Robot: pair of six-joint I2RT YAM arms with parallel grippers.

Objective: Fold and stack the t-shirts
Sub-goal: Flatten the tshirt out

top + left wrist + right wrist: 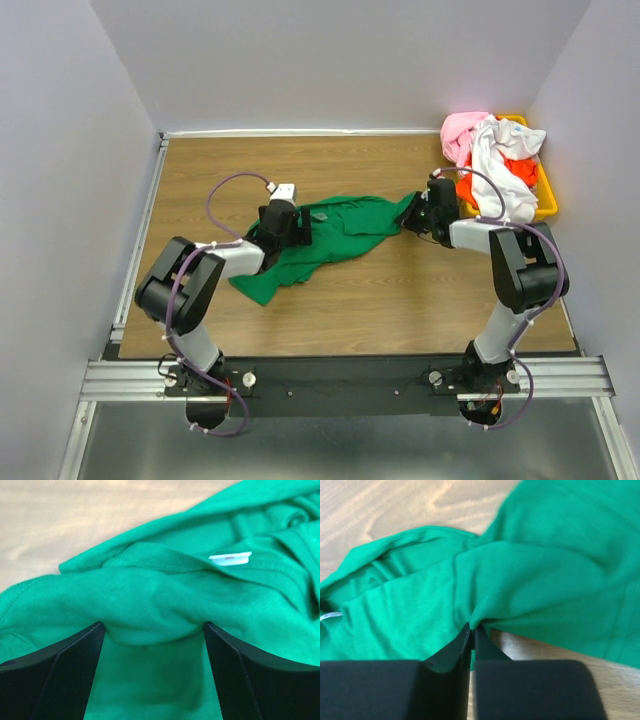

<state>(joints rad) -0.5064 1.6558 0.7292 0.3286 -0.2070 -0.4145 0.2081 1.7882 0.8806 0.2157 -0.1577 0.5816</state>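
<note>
My right jaws are pinched together on a fold of the green t-shirt, and the cloth gathers to a point right at their tips. My left jaws stand wide apart. A soft hump of the same shirt bulges up between them, with nothing clamped there yet.

The shirt lies crumpled on the desk, strung between the two sets of jaws. Part of it also trails back past the left jaws toward my side. I can't tell whether the right jaws have a sleeve or a hem. I read that hold as an anchor: with one end fixed, the cloth can be drawn out flat instead of sliding around. The small white neck label sits just ahead of the left jaws, so I judge they are parked over the collar area to take the second hold. The shirt needs spreading before any fold, so the task looks to be at an early stage.

Behind the right jaws and off to the outer side, the yellow bin holds a pink tee, a white tee and an orange-red tee in a heap. They are well clear of the work area, presumably waiting their turn.
</note>
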